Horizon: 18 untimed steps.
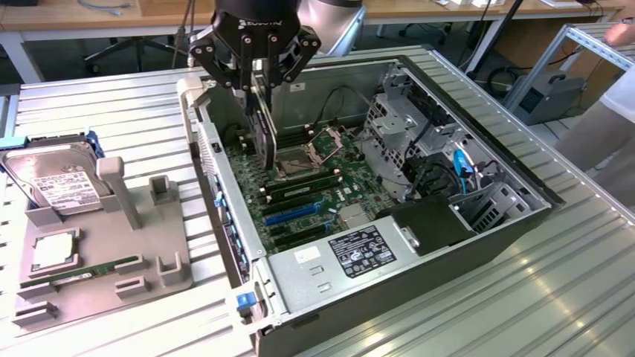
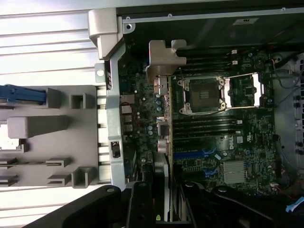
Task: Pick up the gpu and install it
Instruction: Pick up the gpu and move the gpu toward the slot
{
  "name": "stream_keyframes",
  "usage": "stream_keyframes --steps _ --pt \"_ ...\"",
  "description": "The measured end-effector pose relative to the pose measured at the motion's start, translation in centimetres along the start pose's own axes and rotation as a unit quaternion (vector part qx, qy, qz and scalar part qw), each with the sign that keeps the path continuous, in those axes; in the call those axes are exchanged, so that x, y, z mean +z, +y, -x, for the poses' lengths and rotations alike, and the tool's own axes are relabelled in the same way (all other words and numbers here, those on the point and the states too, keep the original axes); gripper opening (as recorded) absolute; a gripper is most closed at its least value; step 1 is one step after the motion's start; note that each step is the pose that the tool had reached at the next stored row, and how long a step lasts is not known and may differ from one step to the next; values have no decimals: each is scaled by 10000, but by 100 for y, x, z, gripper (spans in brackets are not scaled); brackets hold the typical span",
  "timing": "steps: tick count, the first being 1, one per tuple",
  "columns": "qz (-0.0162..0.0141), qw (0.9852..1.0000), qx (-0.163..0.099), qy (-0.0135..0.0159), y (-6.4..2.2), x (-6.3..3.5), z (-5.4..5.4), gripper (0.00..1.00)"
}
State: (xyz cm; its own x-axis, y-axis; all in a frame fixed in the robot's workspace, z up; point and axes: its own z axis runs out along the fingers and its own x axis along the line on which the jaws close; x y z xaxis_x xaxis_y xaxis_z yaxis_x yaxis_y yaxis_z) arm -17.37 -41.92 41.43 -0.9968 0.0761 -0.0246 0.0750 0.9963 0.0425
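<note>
A ribbed aluminium table [image 1: 555, 297] with long shiny slats carries the work, and wooden desks stand behind it. Above the table the gripper [image 1: 260, 80] [image 2: 167, 204], black with jointed linkage fingers, is clamped on the gpu [image 1: 265, 130] [image 2: 169, 118], one finger against each flat face. The card hangs upright on its edge, thin and dark in the exterior view. In the wrist view it is a narrow strip ending in a silver bracket with a bent tab.

The arm [image 1: 332, 18], smooth grey metal, comes down from above with the gripper pointing straight down.

The gpu is inside the open computer case [image 1: 347, 78], over the green motherboard [image 1: 352, 160] [image 2: 247, 142]. It is just beside the square metal-framed CPU socket [image 1: 300, 160] [image 2: 204, 95], on the exterior view's left of it. Whether its lower edge touches the board I cannot tell. Blue expansion slots [image 1: 293, 214] [image 2: 192, 154] lie nearer the labelled grey power supply [image 1: 343, 256].

On the exterior view's left, well apart from the case, a matte grey moulded fixture [image 1: 100, 245] holds a silver labelled hard drive [image 1: 55, 182] and a thin green RAM stick [image 1: 85, 271]. A person [image 1: 610, 126] in pale clothing stands at the exterior view's right edge.
</note>
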Motion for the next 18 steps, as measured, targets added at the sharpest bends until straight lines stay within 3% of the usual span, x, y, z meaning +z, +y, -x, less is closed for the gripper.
stream_keyframes --steps 18 --pt "-1 10000 0 0 8 13 101 27"
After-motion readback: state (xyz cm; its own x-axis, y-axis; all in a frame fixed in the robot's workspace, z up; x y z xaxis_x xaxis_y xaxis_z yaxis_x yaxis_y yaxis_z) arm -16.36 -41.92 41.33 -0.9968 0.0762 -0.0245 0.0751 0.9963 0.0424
